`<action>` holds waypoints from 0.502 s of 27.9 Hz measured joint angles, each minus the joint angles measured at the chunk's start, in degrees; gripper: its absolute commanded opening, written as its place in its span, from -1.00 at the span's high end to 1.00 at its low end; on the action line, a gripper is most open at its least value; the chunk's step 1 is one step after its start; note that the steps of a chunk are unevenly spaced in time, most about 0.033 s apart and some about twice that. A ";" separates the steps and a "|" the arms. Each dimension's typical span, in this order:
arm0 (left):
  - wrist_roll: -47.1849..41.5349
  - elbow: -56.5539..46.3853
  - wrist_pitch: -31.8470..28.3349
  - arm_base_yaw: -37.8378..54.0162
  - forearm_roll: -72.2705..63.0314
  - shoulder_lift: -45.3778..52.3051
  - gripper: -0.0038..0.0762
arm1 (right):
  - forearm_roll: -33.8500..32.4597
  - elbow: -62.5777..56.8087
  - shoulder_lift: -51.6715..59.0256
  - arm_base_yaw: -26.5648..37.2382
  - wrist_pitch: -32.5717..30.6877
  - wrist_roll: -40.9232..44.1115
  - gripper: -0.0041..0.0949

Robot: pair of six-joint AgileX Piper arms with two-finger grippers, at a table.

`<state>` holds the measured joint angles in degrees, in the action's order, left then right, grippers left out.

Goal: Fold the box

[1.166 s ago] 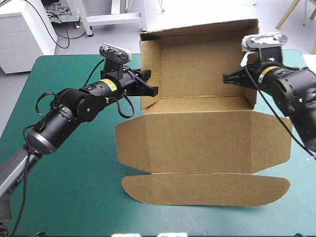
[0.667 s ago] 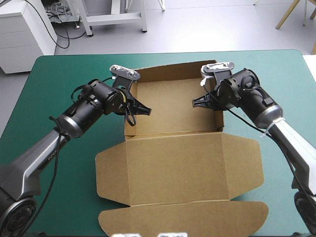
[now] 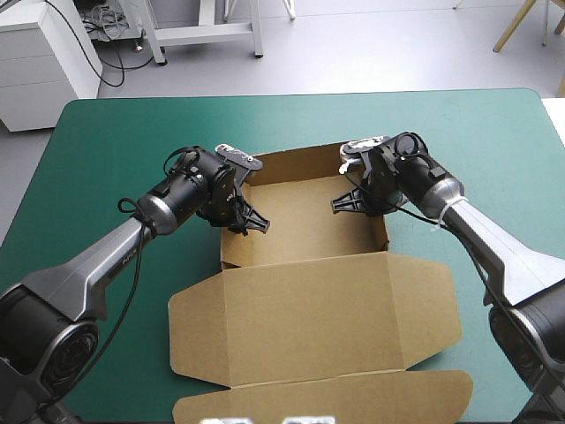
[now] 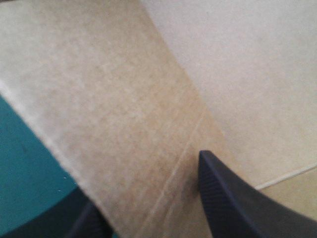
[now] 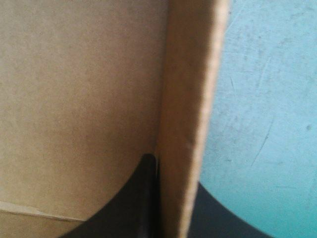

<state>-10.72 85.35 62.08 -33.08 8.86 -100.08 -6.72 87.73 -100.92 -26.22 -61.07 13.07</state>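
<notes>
Standing place, high view: the brown cardboard box [image 3: 296, 212], a cut sheet with its walls raised into an open tray, sits mid-table on the teal-green table cover [image 3: 106, 141], well short of the far edge.
Lid, high view: the lid [image 3: 309, 309] lies flat on the cover, running from the tray's near wall toward the table's near edge, with a wing at each side and a rounded tuck flap [image 3: 327, 402] at its near end.
Left gripper, high view: the left gripper [image 3: 256, 224] is at the tray's left wall, close to the near-left corner, tips angled down into the tray.
Right gripper, high view: the right gripper [image 3: 340, 203] is at the tray's right wall, tips pointing inward over the tray floor.
Left gripper, left wrist view: the left gripper [image 4: 146, 181] straddles the left wall, with 1 black finger [image 4: 223, 198] inside the tray and the other outside, open around the board between them.
Box, left wrist view: the box [image 4: 124, 99] is a tilted brown wall, with the paler tray floor beyond it and the cover [image 4: 25, 163] on its outer side.
Right gripper, right wrist view: the right gripper [image 5: 171, 173] has its 2 fingers pressed against either face of the right wall, clamped on it.
Box, right wrist view: the box [image 5: 74, 99] shows its inner face on 1 side of the wall's edge and the cover [image 5: 267, 99] on the other.
</notes>
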 measured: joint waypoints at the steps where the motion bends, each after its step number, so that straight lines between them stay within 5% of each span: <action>1: 0.14 0.00 0.00 0.60 -0.85 -0.15 -0.34 | 0.34 0.00 -0.15 -0.15 0.27 -0.57 0.43; 8: 0.75 0.00 -0.52 2.66 -2.62 -0.32 -0.34 | 2.90 0.16 -0.40 -0.74 1.99 -3.45 -0.59; 14: 0.83 0.00 -1.06 2.66 -3.58 -0.10 -0.34 | 3.26 0.21 -0.42 -0.74 2.18 -4.48 -0.71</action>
<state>-9.89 85.35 61.02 -30.42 5.28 -100.18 -3.47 87.93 -101.34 -26.96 -58.89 8.58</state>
